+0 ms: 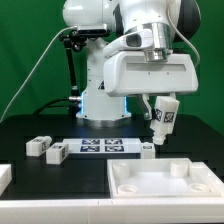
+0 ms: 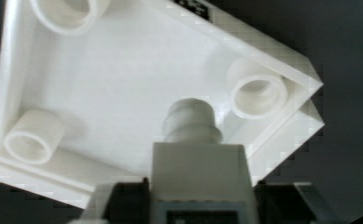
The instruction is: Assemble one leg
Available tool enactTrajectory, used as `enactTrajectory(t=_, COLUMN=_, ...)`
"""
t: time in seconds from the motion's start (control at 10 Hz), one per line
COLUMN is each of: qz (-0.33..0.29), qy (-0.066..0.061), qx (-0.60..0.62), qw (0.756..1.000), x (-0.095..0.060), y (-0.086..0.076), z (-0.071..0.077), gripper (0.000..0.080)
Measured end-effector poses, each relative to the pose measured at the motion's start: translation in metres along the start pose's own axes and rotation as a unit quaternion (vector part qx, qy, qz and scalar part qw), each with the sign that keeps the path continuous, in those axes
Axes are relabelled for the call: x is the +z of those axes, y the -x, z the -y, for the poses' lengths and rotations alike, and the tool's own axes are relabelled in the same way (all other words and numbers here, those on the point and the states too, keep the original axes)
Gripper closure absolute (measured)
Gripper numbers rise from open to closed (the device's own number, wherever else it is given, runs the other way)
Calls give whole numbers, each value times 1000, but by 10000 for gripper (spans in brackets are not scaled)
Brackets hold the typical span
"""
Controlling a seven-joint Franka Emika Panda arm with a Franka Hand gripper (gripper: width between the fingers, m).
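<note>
My gripper point(image 1: 163, 112) is shut on a leg point(image 1: 164, 117), a small white block with a marker tag, held tilted in the air above the wide white panel point(image 1: 160, 184). In the wrist view the leg point(image 2: 199, 150) runs out from between my dark fingers point(image 2: 132, 204), its round peg end pointing at the panel point(image 2: 125, 90) below, near a round corner socket point(image 2: 258, 92). Two more sockets show in that view. Two other legs point(image 1: 38, 147) point(image 1: 57, 153) lie on the black table at the exterior view's left.
The marker board point(image 1: 105, 147) lies flat on the table behind the panel. A small white block point(image 1: 147, 151) sits at its right end. A white part edge point(image 1: 4, 177) shows at the exterior view's far left. The robot base point(image 1: 100, 100) stands behind.
</note>
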State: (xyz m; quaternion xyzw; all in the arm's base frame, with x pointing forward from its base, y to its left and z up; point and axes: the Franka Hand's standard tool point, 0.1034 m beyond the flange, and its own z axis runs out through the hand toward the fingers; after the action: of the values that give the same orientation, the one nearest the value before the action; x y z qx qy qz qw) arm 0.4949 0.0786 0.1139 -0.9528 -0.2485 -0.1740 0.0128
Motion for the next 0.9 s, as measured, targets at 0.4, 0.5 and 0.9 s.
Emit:
enactTrajectory(t=0.4, qz=-11, qy=-21, qx=46, qw=999, x=22, y=-42, z=24, gripper=511)
enactTrajectory(t=0.5, qz=-18, qy=-26, qx=47, qw=998, x=30, y=-57, z=26, gripper=511)
enactTrajectory(t=0.9, qz=-30, qy=-24, qx=43, qw=998, x=45, y=-72, z=12, gripper=511)
